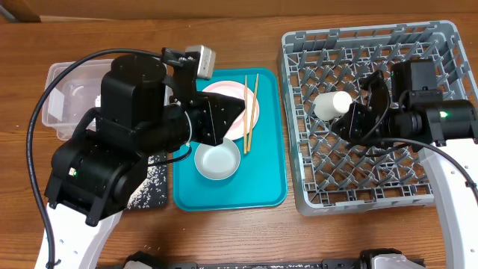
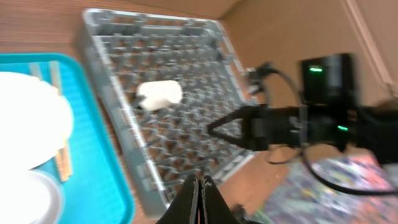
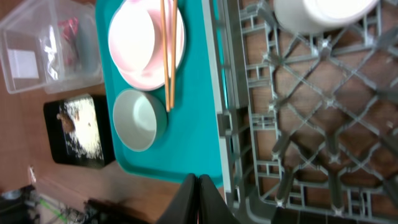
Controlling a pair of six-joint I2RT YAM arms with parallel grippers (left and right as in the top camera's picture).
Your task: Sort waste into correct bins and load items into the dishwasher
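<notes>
**Overhead.** The teal tray (image 1: 265,187) lies mid-table, and its right half is uncovered. On it are the plate (image 1: 256,96), the chopsticks (image 1: 250,112) across the plate's right edge, and the grey bowl (image 1: 217,159) nearer the front. The left gripper (image 1: 237,107) hangs over the plate, and its arm hides the tray's left edge. The tub (image 1: 63,97) and the black tray (image 1: 153,190) lie left of the teal tray. The rack (image 1: 373,196) lies just right of it, with a narrow strip of wooden table (image 1: 336,239) between them. In the rack the cup (image 1: 332,104) lies on its side, just beside the right gripper (image 1: 345,122).

**Left wrist.** The left gripper (image 2: 200,198) has its fingers pressed together and holds nothing. Beyond it are the rack (image 2: 155,180) and the cup (image 2: 160,95).

**Right wrist.** The right gripper (image 3: 199,200) is also pressed together and empty, above the rack. The pink bowl (image 3: 140,37) sits on the plate. The black tray (image 3: 56,146) carries scraps (image 3: 78,127). The tub (image 3: 25,87) contains a red wrapper (image 3: 68,28).
</notes>
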